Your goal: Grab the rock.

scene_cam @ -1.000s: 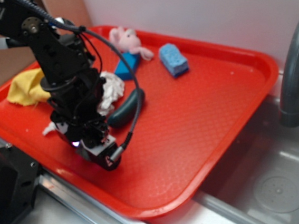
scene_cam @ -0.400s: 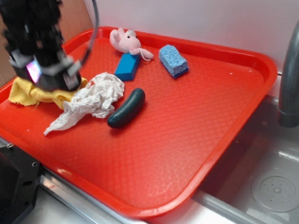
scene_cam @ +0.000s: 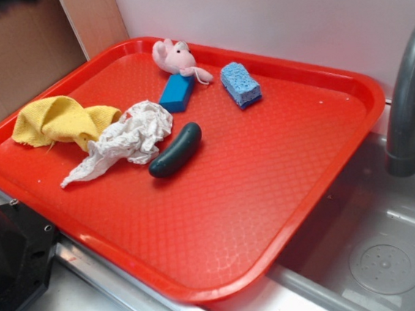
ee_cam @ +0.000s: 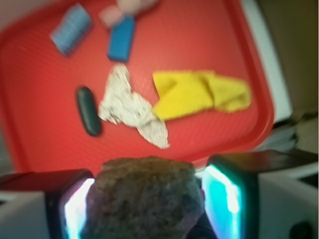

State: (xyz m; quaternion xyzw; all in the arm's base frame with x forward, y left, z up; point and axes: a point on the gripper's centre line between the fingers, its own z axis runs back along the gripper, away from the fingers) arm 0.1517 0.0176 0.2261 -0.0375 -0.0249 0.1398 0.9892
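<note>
In the wrist view the rock (ee_cam: 144,199), a rough brown-grey lump, sits between my gripper's (ee_cam: 149,181) two fingers. The left finger (ee_cam: 65,201) and the right finger (ee_cam: 234,191) are closed against its sides. I hold it high above the red tray (ee_cam: 199,45). The wrist view is blurred. In the exterior view the gripper and the rock are out of frame above the top left corner. The dark green cucumber (scene_cam: 175,150) lies on the tray (scene_cam: 306,183), far below the gripper (ee_cam: 88,110).
On the tray lie a crumpled white cloth (scene_cam: 128,137), a yellow cloth (scene_cam: 57,120), a blue block (scene_cam: 177,92), a blue sponge (scene_cam: 241,83) and a pink plush toy (scene_cam: 174,56). A grey faucet (scene_cam: 408,99) and sink (scene_cam: 379,256) are at the right.
The arm has risen from low over the tray's front left, up and to the back left, and left the exterior view. The rock has gone up with it.
</note>
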